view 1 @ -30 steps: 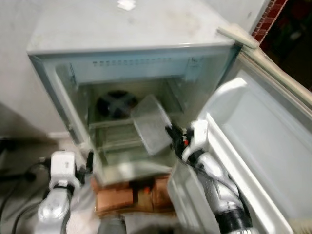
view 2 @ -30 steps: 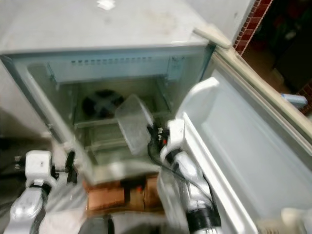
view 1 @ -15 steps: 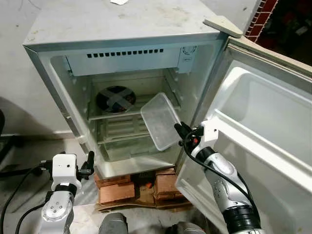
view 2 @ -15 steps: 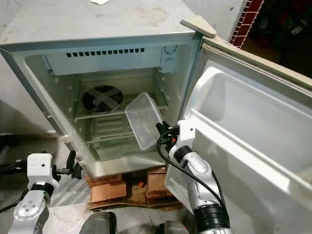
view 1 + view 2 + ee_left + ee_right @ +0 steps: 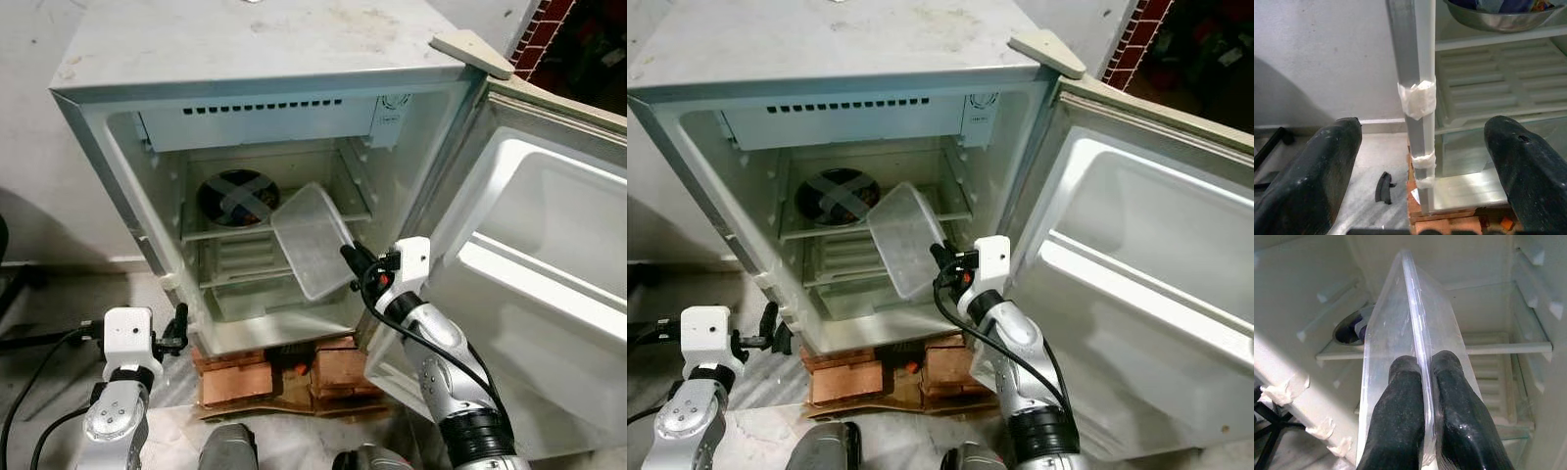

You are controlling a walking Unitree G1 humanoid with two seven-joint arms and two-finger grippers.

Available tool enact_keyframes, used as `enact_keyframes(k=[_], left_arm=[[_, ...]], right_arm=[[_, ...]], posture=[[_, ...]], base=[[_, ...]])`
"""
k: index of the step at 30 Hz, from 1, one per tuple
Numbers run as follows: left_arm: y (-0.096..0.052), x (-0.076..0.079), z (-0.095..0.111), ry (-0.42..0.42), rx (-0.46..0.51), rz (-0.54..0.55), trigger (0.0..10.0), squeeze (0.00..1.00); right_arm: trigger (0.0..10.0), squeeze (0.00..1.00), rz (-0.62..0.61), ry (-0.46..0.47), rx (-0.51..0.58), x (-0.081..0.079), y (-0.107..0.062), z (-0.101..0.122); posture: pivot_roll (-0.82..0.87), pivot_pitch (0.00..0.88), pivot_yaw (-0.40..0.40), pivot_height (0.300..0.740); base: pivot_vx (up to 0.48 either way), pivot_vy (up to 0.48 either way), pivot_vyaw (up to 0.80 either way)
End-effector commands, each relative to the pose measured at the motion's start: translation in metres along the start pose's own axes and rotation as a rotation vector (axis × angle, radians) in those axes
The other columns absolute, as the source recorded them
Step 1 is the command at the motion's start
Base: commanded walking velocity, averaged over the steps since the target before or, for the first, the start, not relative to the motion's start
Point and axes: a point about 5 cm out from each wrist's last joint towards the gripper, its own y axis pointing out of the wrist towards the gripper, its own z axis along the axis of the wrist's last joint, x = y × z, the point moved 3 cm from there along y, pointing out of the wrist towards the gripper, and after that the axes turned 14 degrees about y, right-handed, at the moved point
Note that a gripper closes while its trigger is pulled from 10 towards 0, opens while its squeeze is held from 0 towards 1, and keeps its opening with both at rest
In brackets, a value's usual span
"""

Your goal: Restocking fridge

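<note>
A small white fridge stands open in front of me, its door swung out to the right. My right gripper is shut on the rim of a clear plastic container, empty and tilted, held at the fridge opening in front of the glass shelf. In the right wrist view both fingers pinch the container's edge. A metal bowl with dark contents sits on the shelf at the back left. My left gripper hangs low by the fridge's left front edge, open.
The fridge rests on bricks over cardboard. A ribbed lower shelf lies under the glass one. The left frame carries pieces of white tape. A black cable runs over the floor at the left. A brick wall is at the far right.
The view has shifted slightly. My right gripper has carried the container a little left and deeper toward the fridge opening. The left arm stays low.
</note>
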Motion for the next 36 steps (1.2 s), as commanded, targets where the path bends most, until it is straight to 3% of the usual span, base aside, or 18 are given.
enact_keyframes(k=[1, 18, 36], left_arm=[[-0.001, -0.001, -0.003, -0.011, -0.019, 0.007, 10.0, 0.00], [0.002, 0.001, 0.005, 0.023, 0.020, -0.026, 10.0, 0.00], [0.002, 0.007, 0.008, 0.035, 0.071, -0.099, 10.0, 0.00]], right_arm=[[10.0, 0.00, 0.001, -0.007, 0.000, 0.001, 0.001, 0.001], [10.0, 0.00, -0.005, -0.015, 0.012, 0.000, 0.005, 0.004], [10.0, 0.00, -0.119, -0.037, 0.055, 0.016, 0.003, 0.007]], posture=[[0.12, 0.066, -0.039, 0.740], [0.13, 0.059, -0.030, 0.740], [0.12, 0.051, -0.025, 0.740]], base=[[0.000, 0.416, 0.00], [0.000, 0.431, 0.00], [0.000, 0.000, 0.00]])
